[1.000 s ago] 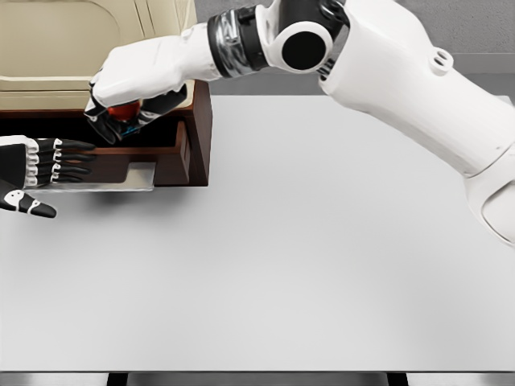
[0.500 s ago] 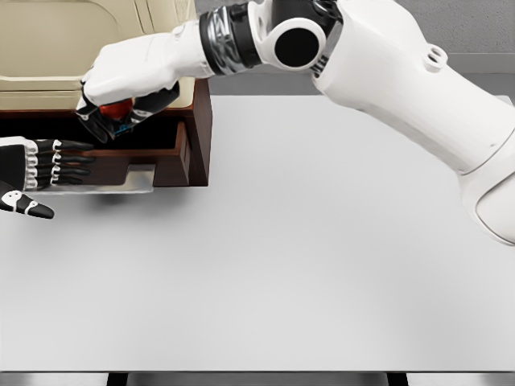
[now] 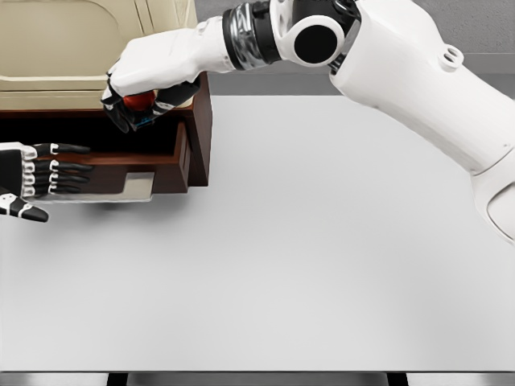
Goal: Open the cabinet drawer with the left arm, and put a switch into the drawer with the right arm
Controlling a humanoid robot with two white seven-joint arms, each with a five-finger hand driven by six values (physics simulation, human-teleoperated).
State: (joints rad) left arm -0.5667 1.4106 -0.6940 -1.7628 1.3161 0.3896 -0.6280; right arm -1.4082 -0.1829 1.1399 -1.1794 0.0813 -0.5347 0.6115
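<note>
The brown cabinet drawer (image 3: 173,157) stands pulled out at the upper left of the head view, under the cream cabinet top. My right hand (image 3: 138,106) hovers over the drawer's open cavity, shut on the switch (image 3: 138,103), a dark block with a red button showing between the fingers. My left hand (image 3: 36,173) sits at the left edge by the drawer front, its fingers stretched out flat toward the metal handle plate (image 3: 129,186), holding nothing.
The white table (image 3: 306,257) stretches in front and to the right of the cabinet (image 3: 72,40). My right arm (image 3: 386,72) spans the upper part of the view from the right edge.
My right hand with the switch first moved left over the drawer, then rose and shifted back right. My left hand slid slightly left and the drawer front moved a little with it.
</note>
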